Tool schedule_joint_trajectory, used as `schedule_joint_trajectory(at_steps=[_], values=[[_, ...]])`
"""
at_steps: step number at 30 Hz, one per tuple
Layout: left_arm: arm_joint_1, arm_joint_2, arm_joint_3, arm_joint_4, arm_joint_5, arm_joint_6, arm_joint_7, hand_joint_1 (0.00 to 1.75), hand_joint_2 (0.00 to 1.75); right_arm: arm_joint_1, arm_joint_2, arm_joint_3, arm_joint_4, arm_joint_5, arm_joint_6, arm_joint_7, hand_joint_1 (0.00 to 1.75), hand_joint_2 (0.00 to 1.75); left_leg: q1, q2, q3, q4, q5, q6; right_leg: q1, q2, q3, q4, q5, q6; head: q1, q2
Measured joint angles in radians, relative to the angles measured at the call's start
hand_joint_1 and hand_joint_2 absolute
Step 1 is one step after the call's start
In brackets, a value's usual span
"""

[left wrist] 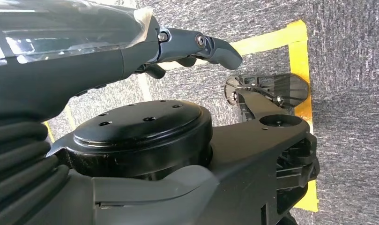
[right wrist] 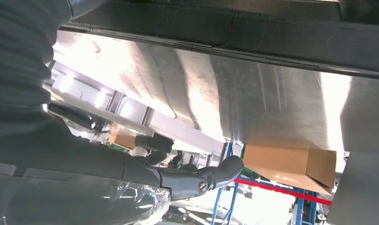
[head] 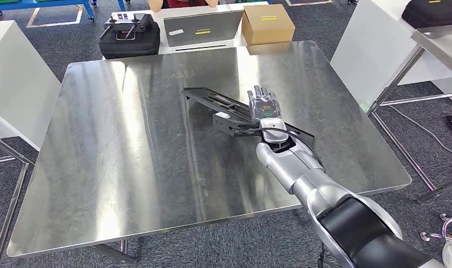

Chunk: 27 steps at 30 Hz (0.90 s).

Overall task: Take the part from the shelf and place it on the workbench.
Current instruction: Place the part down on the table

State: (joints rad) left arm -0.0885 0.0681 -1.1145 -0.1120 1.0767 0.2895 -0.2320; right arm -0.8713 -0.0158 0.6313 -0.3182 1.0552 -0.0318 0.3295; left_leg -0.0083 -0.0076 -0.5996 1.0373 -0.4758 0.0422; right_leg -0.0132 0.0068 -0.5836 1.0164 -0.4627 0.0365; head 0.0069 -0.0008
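Lying on: long black metal bracket part [head: 234, 114] flat on steel table [head: 128, 156], near centre.
Right hand [head: 263, 104]: over part, fingers extended; grip cannot tell.
Left hand [left wrist: 196, 47]: hanging over carpet, holding nothing.

A brown cardboard box [head: 267, 23] sat at the frame's top centre, beside a grey open laptop [head: 203, 28] and a black zippered case [head: 131, 34] further left.

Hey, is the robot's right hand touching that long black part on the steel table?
Cannot tell. In the head view the right hand overlaps the black part on the workbench, but neither contact nor a gap shows plainly.
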Motion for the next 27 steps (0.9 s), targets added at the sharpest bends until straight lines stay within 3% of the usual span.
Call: schedule_joint_trajectory(at_steps=[18, 27], values=[[-0.004, 0.000, -0.021, -0.001, -0.008, 0.001, -0.016, 0.00, 0.00, -0.007, -0.026, -0.169, -0.110, -0.010, -0.159, -0.156, 0.00, 1.75, 0.000, 0.000, 0.000, 0.000, 0.000, 0.000, 0.000, 0.000, 0.000, 0.000, 0.000, 0.000, 0.000, 0.000], [-0.013, 0.000, -0.025, -0.001, 0.001, 0.008, -0.014, 0.00, 0.00, -0.005, -0.005, -0.284, -0.210, -0.165, -0.189, -0.296, 0.00, 1.75, 0.000, 0.000, -0.001, 0.000, 0.000, 0.000, 0.000, 0.000, 0.000, 0.000, 0.000, 0.000, 0.000, 0.000]])
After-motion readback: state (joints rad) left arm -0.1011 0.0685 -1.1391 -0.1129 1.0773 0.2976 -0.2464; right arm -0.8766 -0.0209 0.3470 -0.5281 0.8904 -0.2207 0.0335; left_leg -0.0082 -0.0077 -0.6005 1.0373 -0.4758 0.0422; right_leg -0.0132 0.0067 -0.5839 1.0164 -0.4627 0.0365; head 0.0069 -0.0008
